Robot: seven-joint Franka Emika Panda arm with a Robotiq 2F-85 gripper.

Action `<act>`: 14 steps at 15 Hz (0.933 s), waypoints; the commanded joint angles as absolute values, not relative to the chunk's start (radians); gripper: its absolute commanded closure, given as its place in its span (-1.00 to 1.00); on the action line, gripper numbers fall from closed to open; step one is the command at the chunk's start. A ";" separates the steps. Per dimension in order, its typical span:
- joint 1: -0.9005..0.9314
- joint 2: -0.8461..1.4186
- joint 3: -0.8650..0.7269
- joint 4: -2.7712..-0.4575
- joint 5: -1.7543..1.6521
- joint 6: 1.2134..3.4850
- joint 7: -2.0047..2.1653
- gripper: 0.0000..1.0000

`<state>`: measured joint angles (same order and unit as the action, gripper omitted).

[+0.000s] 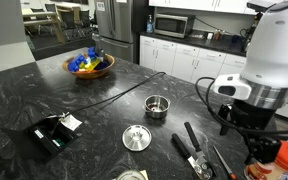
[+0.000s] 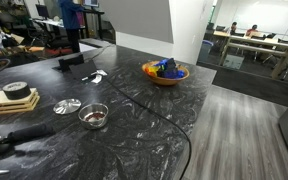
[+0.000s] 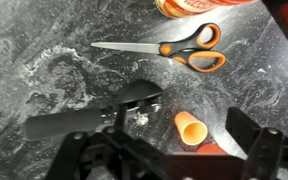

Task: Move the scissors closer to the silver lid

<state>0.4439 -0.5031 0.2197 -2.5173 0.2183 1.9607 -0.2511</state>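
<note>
scissors [image 3: 169, 49] ahead of spread fingers [image 3: 252, 148], untouched

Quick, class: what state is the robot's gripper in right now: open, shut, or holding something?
Gripper: open, holding nothing; the scissors lie apart from it.

End effector [image 3: 170, 160] w/ jaws wide apart

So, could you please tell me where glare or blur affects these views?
Wrist view: the scissors are sharp, the gripper dark and soft. In an exterior view the silver lid glints against the dark countertop; in an exterior view the far office is overexposed.
</note>
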 commanded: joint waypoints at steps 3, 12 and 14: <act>0.485 -0.494 0.241 -2.513 0.231 1.966 -0.349 -1.00; 0.543 -0.500 0.254 -2.556 0.276 1.997 -0.439 -1.00; 0.574 -0.507 0.258 -2.585 0.317 2.020 -0.462 -1.00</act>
<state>0.5475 -0.4915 0.2583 -2.5465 0.2652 1.9745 -0.4089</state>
